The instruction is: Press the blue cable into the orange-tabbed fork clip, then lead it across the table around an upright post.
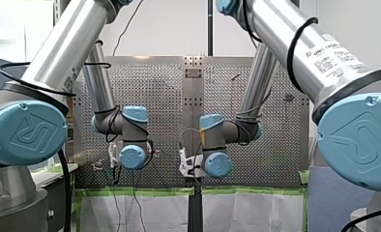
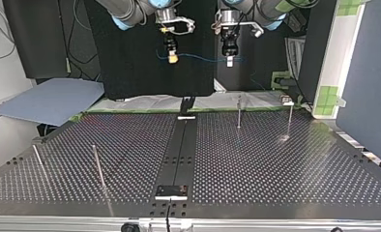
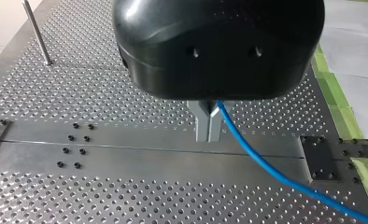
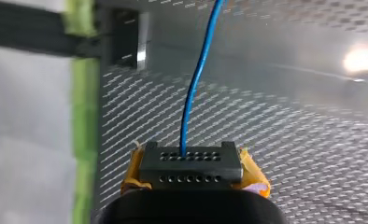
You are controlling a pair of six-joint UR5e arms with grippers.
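Above the far edge of the table (image 2: pixel 275 164), in the top view, both grippers hung clear of the surface with the blue cable (image 2: pixel 203 59) strung between them. The right gripper (image 2: pixel 172 59), tipped in yellow, sat at nine o'clock of the left gripper (image 2: pixel 230 61). In the left wrist view the metal fingers (image 3: pixel 201 123) were pressed together on the cable, which left from between them. In the right wrist view the yellow-padded gripper was clamped on the cable, which ran straight ahead. A post (image 2: pixel 239 112) stood upright at six o'clock of the left gripper, a second post (image 2: pixel 290 118) near five o'clock.
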